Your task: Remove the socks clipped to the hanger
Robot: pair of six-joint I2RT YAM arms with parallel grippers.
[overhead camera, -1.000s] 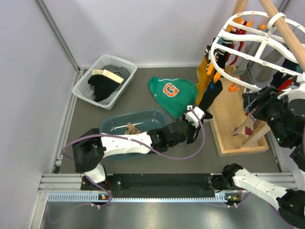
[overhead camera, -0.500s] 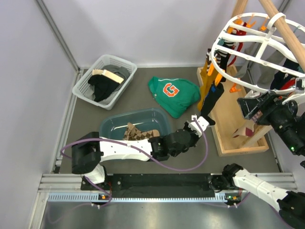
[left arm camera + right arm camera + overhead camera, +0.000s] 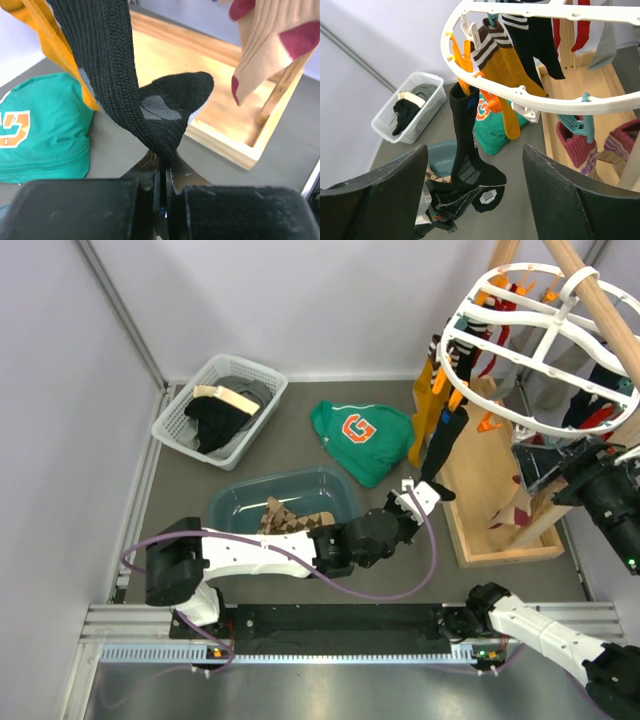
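Observation:
The white oval hanger (image 3: 530, 340) hangs from the wooden pole, and several socks are clipped to it. A black sock (image 3: 440, 445) with grey patches hangs from an orange clip on its left rim. My left gripper (image 3: 418, 490) is shut on this sock's foot, well above the floor. In the left wrist view the jaws (image 3: 162, 167) pinch the black sock (image 3: 125, 75). A mustard-orange sock (image 3: 428, 405) hangs just behind it. My right gripper (image 3: 550, 465) is open and empty under the hanger's right side. Its view shows the hanger (image 3: 545, 102), the black sock (image 3: 462, 130) and my right gripper (image 3: 474, 150).
A teal tub (image 3: 240, 502) holds a tan argyle sock (image 3: 290, 518). A green sweatshirt (image 3: 360, 435) lies on the floor behind. A white mesh basket (image 3: 170, 430) of dark clothes stands at the back left. The wooden stand base (image 3: 500, 540) lies under the hanger.
My left gripper rose a little with the black sock's foot and is still moving. The right arm drew back to the right and the hanger swung slightly.

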